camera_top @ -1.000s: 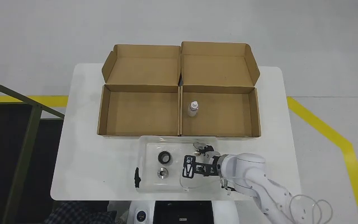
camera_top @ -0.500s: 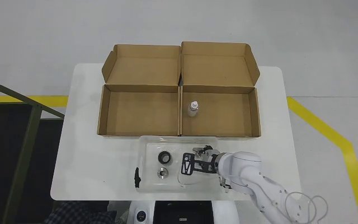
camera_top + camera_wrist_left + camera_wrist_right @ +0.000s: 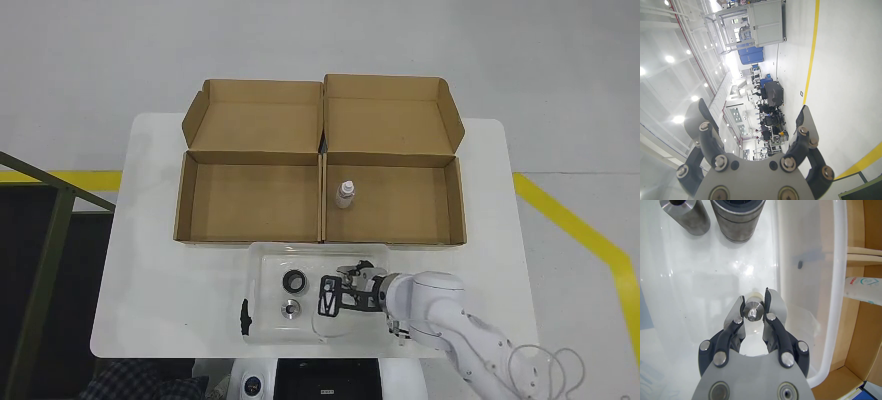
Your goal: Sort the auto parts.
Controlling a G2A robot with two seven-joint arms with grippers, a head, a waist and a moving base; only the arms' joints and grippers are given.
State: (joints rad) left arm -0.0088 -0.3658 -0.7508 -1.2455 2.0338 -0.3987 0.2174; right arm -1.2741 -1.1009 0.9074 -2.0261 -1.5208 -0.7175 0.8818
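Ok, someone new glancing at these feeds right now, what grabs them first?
The right pincer, shut on a small pointed metal part inside the clear tray. Next, a wide steel cylinder and a slimmer one standing farther along the tray, and two open cardboard boxes behind it, a white bottle in the right one.

Pale grey floor is stretching all round the white table, yellow lines are crossing it, and ceiling lights are glaring over a big hall of workstations.
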